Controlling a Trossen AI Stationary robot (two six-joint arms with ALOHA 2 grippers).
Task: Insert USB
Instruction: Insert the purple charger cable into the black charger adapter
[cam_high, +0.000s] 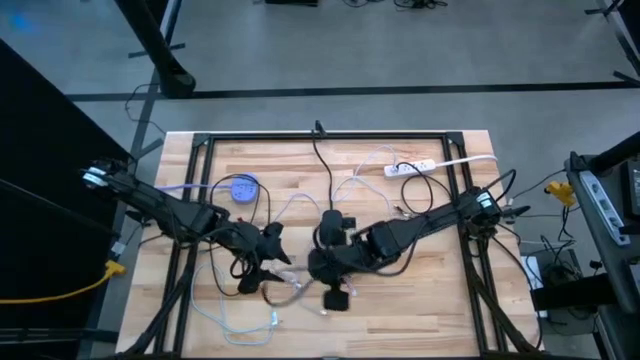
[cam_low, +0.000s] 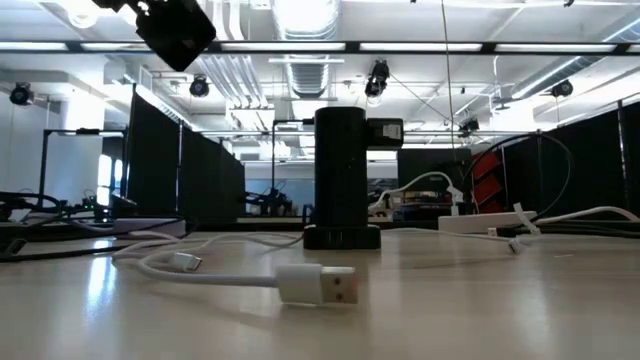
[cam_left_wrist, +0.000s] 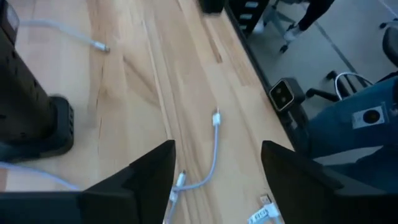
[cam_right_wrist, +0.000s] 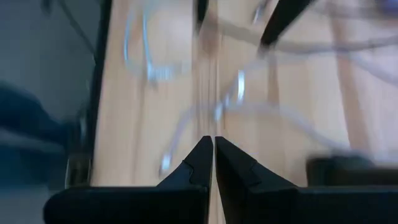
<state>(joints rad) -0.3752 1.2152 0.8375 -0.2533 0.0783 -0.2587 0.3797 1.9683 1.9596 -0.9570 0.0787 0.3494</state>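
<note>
Wood table (cam_high: 430, 300), strewn with white cables; item of interest, a white USB plug (cam_low: 322, 284) lying flat near the front edge in the low view, metal end pointing right, not held. Black tower (cam_low: 341, 178): upright on its base just behind the plug, mid-table; presumably the charging hub, its ports not legible. Left gripper (cam_left_wrist: 214, 171): over the near left-centre of the table, fingers spread apart with nothing between them, a loose cable end (cam_left_wrist: 216, 118) on the wood below. Right gripper (cam_right_wrist: 214, 155): in front of the tower, tips pressed together, empty. White power strip (cam_high: 411, 167): far right, well apart from the action. Handling note, as judgement: the plug is not yet picked up; pinch it on its plastic body, not the cord, keep the metal tongue level and square to a port, and steady the tower with the other arm before pushing home.
</note>
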